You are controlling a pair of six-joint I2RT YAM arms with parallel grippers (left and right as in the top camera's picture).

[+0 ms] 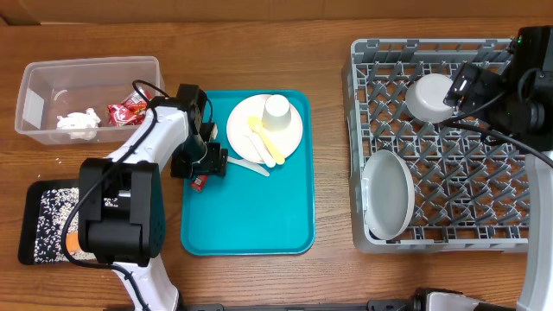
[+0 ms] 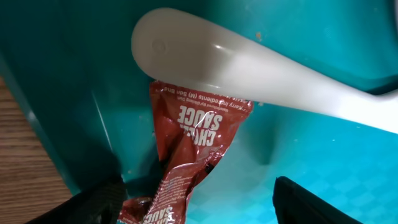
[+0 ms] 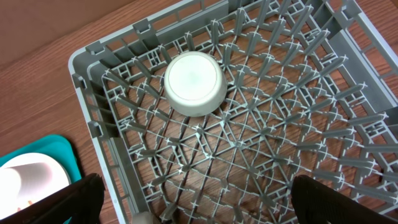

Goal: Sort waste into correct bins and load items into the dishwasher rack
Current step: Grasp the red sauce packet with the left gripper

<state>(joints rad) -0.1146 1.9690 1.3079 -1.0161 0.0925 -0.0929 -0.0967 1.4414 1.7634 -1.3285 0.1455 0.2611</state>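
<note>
A red sauce wrapper (image 2: 186,143) lies on the teal tray (image 2: 311,143), its far end tucked under a white knife (image 2: 236,68). My left gripper (image 2: 202,208) is low over the wrapper (image 1: 198,183), open, with one finger on each side of its near end. A round white plate (image 1: 263,130) on the tray carries a white cup (image 1: 277,112) and yellow cutlery (image 1: 263,142). My right gripper (image 3: 208,202) hovers open and empty above the grey dishwasher rack (image 3: 261,143). The rack (image 1: 441,147) holds an upturned white bowl (image 3: 194,83) and a white plate (image 1: 386,194).
A clear tub (image 1: 34,82) at the back left holds a crumpled white napkin (image 1: 78,123) and a red wrapper (image 1: 127,111). A black tray (image 1: 30,203) at the front left holds rice grains (image 1: 54,220), partly hidden by the left arm (image 1: 121,212).
</note>
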